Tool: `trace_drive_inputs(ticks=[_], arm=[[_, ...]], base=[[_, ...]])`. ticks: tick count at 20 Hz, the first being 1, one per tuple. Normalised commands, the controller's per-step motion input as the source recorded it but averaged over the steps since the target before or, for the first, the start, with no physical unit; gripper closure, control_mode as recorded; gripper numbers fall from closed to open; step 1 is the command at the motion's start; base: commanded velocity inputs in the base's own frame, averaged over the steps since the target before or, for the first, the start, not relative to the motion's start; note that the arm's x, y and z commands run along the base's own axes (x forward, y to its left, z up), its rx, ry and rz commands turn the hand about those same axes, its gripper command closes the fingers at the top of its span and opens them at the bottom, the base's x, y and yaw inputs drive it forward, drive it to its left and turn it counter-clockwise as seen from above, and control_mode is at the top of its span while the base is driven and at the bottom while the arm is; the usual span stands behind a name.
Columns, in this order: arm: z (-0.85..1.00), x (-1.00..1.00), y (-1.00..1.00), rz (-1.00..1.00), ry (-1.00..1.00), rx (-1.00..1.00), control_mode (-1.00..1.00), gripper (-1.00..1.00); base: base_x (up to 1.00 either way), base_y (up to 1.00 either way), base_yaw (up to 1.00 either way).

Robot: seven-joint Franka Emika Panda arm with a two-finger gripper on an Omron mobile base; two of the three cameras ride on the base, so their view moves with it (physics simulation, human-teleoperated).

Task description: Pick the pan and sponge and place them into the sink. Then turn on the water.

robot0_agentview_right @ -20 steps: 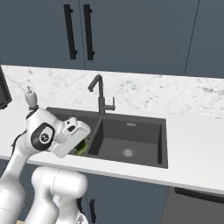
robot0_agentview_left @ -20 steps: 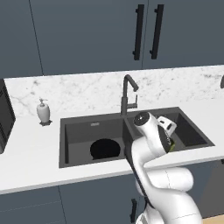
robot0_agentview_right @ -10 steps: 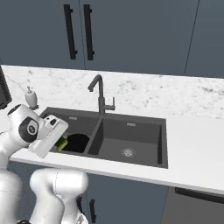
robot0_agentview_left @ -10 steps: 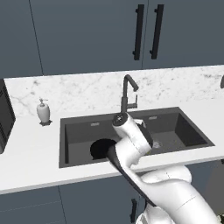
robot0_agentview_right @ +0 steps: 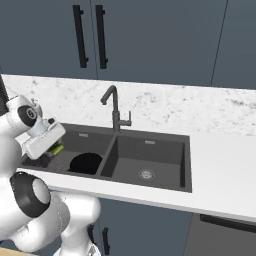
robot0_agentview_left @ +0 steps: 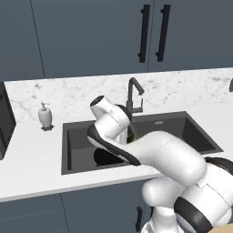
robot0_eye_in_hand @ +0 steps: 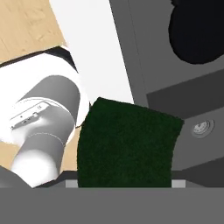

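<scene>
The yellow-and-green sponge (robot0_agentview_right: 57,148) hangs over the left basin of the dark double sink (robot0_agentview_right: 185,170), with my gripper (robot0_agentview_right: 52,146) shut on it. Its green top (robot0_eye_in_hand: 129,144) fills the lower middle of the hand view and hides my fingertips. The black pan (robot0_agentview_right: 86,163) lies in the left basin, below and to the right of the sponge; its round body also shows under my arm (robot0_agentview_left: 107,157). I cannot see the pan's handle. The tall dark faucet (robot0_agentview_right: 115,107) stands behind the divider between the basins, and no water runs from it.
A white soap dispenser (robot0_agentview_left: 44,116) stands on the marble counter (robot0_agentview_left: 32,159) left of the sink. A dark appliance (robot0_agentview_left: 4,120) sits at the far left edge. The right basin holds a metal drain (robot0_agentview_right: 146,174). Dark cabinets with black handles (robot0_agentview_left: 152,32) hang above.
My arm has swung left with the sponge, from over the right basin, across the divider, to over the left basin. The pan has stayed in the left basin.
</scene>
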Motion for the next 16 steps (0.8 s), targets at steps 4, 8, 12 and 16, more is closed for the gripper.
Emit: trace_drive_inputs(ticks=[4,8,12,16], arm=[[-0.24,0.48,0.38,0.0,0.0,-0.15,-1.0,1.0],[-0.48,0.58,0.0,0.04,0.0,-0.04,-1.0,1.0],[-0.39,0.51,-0.15,0.09,0.0,0.09,-1.0,1.0],[-0.39,0.56,-0.04,0.11,0.01,0.16,-1.0,1.0]], base=[[0.0,0.0,0.0],[0.0,0.0,0.0],[0.0,0.0,0.0],[0.0,0.0,0.0]])
